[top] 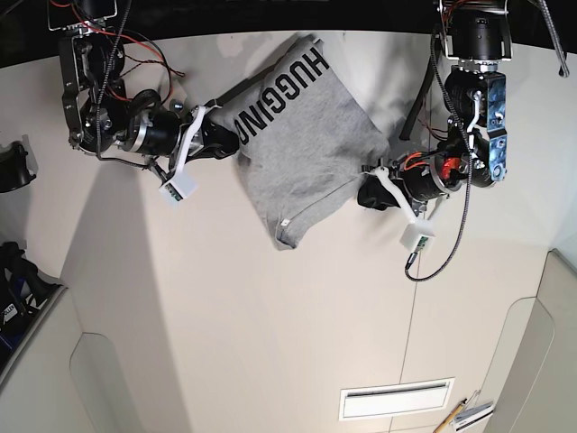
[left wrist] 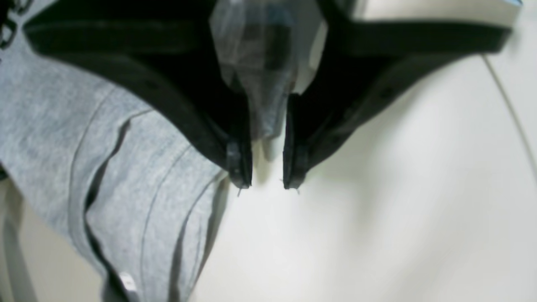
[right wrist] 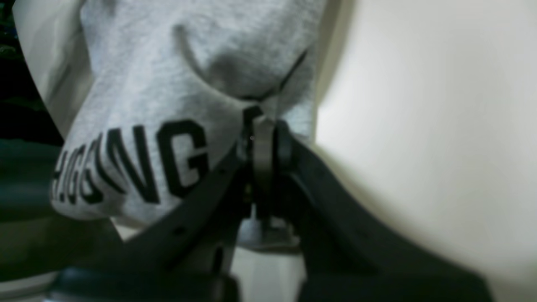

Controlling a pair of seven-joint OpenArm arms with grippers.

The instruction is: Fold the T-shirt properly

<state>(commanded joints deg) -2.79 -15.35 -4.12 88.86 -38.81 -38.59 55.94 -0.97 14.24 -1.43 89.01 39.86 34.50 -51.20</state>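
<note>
The light grey T-shirt (top: 306, 153) lies partly folded and bunched at the far middle of the white table (top: 225, 307), with black "HUGGING" lettering up. My right gripper (top: 221, 135), on the left of the base view, is shut on a fold of the shirt beside the lettering. In the right wrist view the fingertips (right wrist: 262, 138) pinch the grey cloth (right wrist: 168, 105). My left gripper (top: 365, 194) is at the shirt's right edge. In the left wrist view it (left wrist: 267, 184) stands narrowly open and empty over bare table, with the shirt's hemmed folds (left wrist: 126, 176) just to its left.
The table's far edge (top: 379, 34) runs just behind the shirt. A black object (top: 13, 167) sits at the left edge. A white slotted plate (top: 395, 399) and a yellow pencil (top: 451, 417) lie at the near right. Loose cables (top: 451, 244) hang from the left arm.
</note>
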